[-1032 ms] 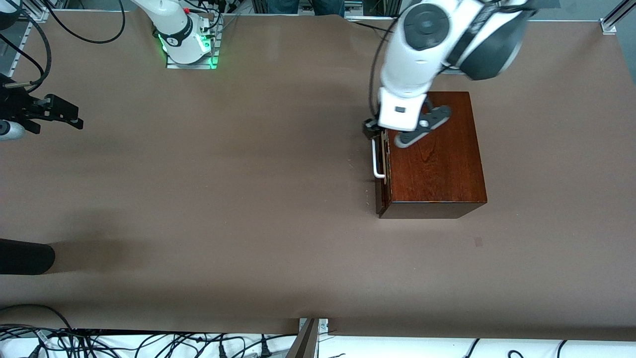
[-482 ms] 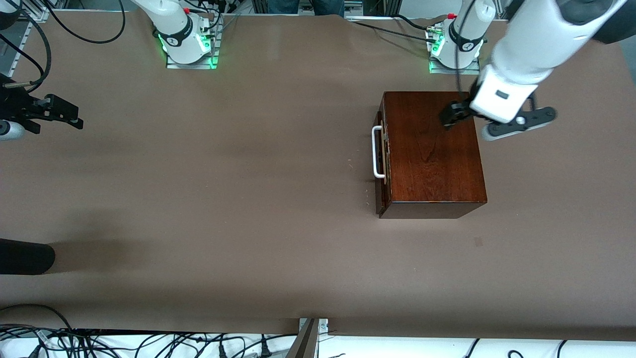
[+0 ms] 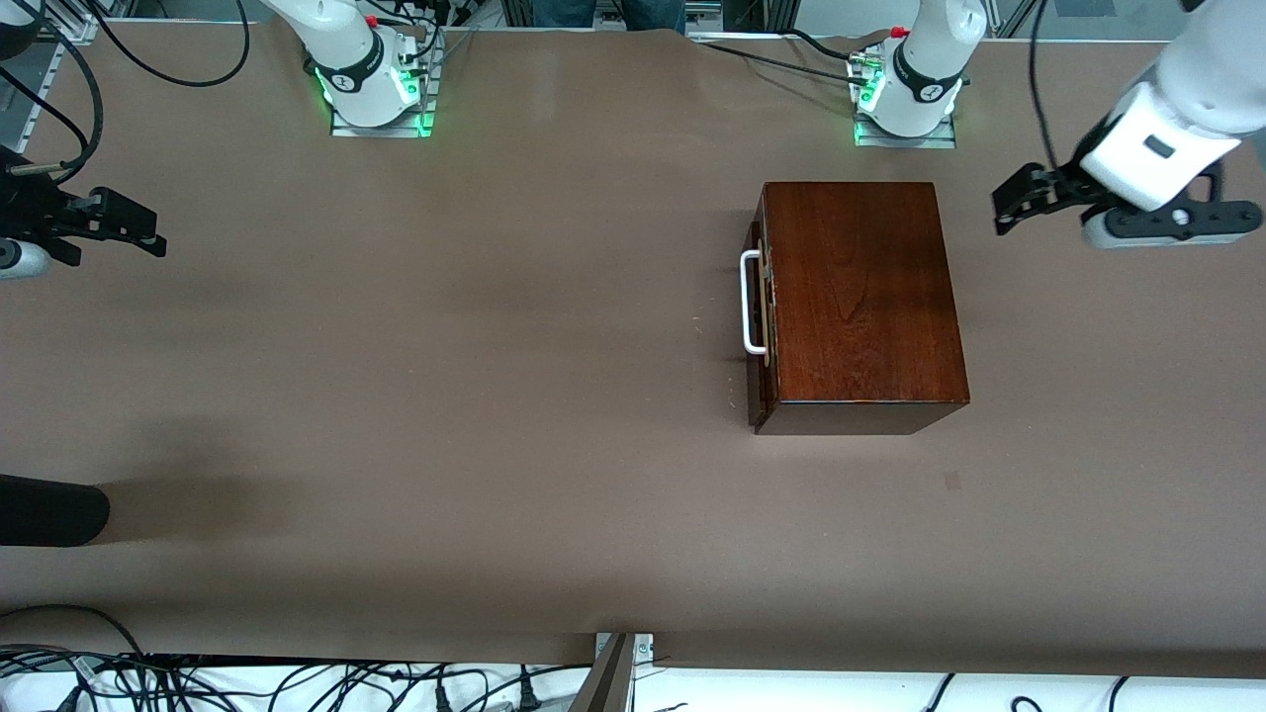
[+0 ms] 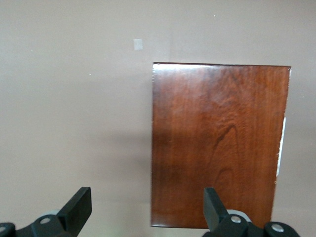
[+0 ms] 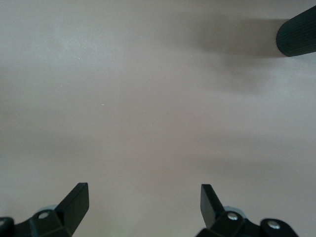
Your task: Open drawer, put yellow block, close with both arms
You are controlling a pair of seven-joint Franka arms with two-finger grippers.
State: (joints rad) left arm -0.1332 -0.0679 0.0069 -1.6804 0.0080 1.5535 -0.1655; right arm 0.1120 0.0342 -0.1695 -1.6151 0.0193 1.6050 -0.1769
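The dark reddish-brown wooden box (image 3: pixel 865 297) stands on the table, with the drawer (image 3: pixel 760 326) pushed in. The drawer's white bar handle (image 3: pixel 752 302) faces the right arm's end. The left wrist view shows the box top (image 4: pixel 217 143) and a sliver of the handle (image 4: pixel 281 148). My left gripper (image 3: pixel 1014 198) hangs open and empty over bare table beside the box, toward the left arm's end, fingers (image 4: pixel 79 202) wide apart. My right gripper (image 3: pixel 150 229) waits open and empty (image 5: pixel 144 192) over the right arm's end of the table. The yellow block is out of view.
A black cylinder (image 3: pixel 49 509) pokes in at the table's edge at the right arm's end, nearer the front camera, and shows in the right wrist view (image 5: pixel 296 37). Both arm bases (image 3: pixel 376 89) (image 3: pixel 905 99) stand along the table's edge farthest from the front camera. Cables (image 3: pixel 297 682) lie below the table's front edge.
My left arm has swung from the drawer's front, across the box top, out over the table toward its own end. Its gripper stands a little wider. The right arm and the box have not moved.
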